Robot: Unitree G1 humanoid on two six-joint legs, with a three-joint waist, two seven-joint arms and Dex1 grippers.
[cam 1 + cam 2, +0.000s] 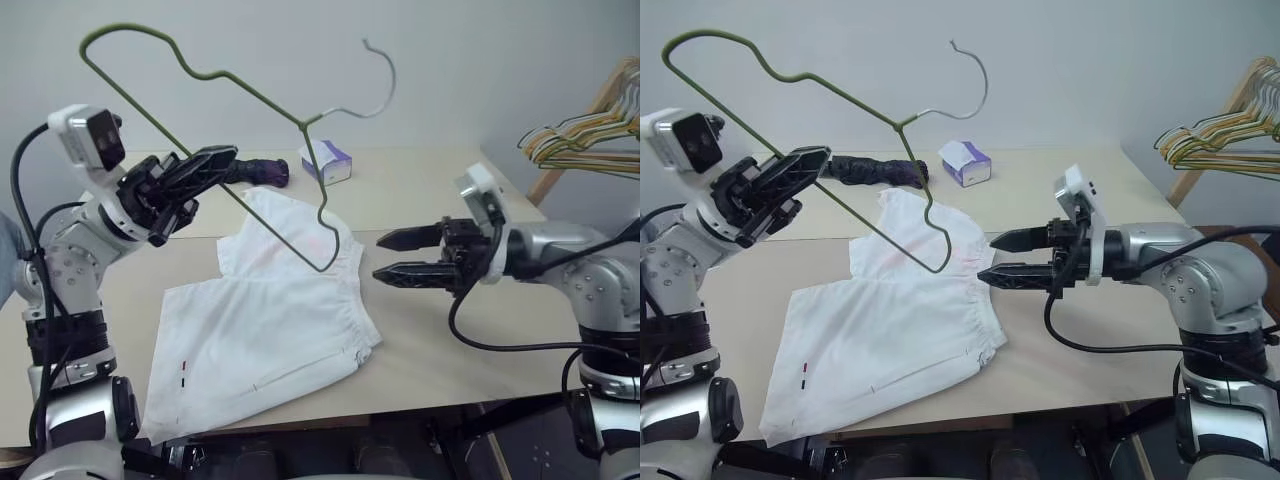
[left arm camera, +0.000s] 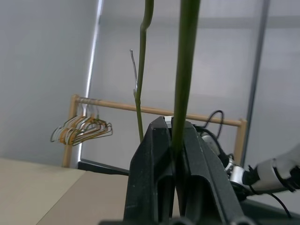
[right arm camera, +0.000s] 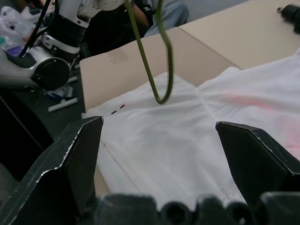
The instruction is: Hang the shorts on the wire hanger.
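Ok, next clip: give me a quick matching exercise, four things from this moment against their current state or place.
Things:
1. wire hanger
2. shorts
3. right gripper
4. tissue box

States:
A. lying flat on the table
B. open, holding nothing
C. lifted off the table, clamped in the left gripper
D. standing at the far side of the table

Pairs: 1-C, 2-A, 3-B, 4-D
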